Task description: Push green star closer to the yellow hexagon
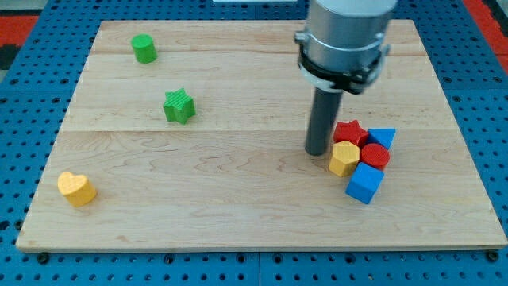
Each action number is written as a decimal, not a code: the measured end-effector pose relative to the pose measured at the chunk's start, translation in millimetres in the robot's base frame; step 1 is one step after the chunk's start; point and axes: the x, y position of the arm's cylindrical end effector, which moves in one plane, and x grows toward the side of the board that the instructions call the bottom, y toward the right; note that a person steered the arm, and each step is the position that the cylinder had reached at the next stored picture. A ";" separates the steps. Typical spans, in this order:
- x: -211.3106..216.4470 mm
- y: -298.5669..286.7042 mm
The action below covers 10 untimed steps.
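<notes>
The green star [179, 106] lies on the wooden board at the view's left of centre. The yellow hexagon [344, 158] sits at the view's right, in a tight cluster with other blocks. My tip [317, 152] rests on the board just left of the yellow hexagon and the red star [350, 132], close to them. The green star is far to the tip's left, well apart from the hexagon.
A red cylinder [375, 156], a blue block [382, 137] and a blue cube [365, 183] pack against the hexagon. A green cylinder [144, 48] stands at the top left. A yellow heart [76, 189] lies at the bottom left. The board's edge [262, 249] runs along the bottom.
</notes>
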 end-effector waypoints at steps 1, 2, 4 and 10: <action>-36.6 -51.9; -86.8 -84.3; -141.2 -197.9; -101.5 -148.7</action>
